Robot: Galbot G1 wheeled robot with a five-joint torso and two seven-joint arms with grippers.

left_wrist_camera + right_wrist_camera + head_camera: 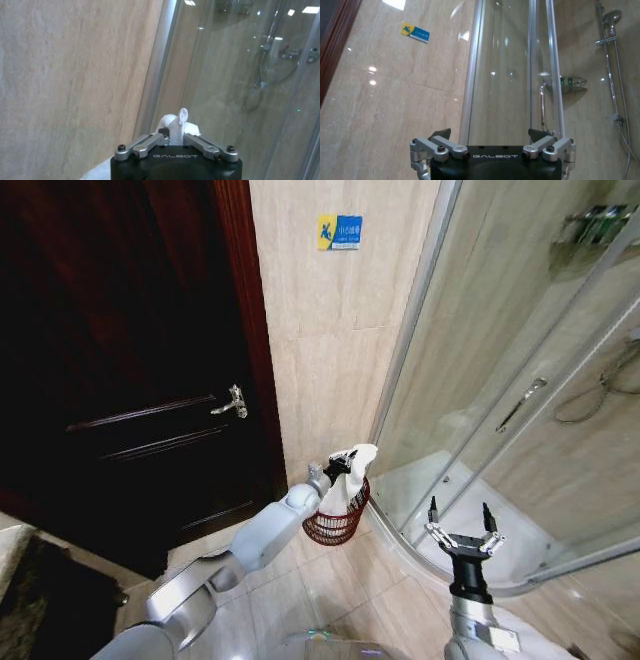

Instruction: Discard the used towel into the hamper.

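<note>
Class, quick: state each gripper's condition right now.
Left gripper: shut on the towel, above the hamper.
Right gripper: open, holding nothing.

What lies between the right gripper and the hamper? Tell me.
Bare glossy floor tile and the curved base of the shower enclosure; nothing loose, in the head view. The right gripper hangs open; the left gripper holds the towel over the hamper.

Light comes from overhead: white ceiling-lamp reflections glare on the glossy beige marble wall tiles [395,97] and on the curved glass shower screen [240,75]. The polished pale floor tiles [330,595] carry a soft sheen. The dark brown wooden door [130,360] is deeply shadowed, nearly black at its left. The head view bends straight lines at its edges, leaning the door frame and shower rails. The left wrist view is soft and hazy.
</note>
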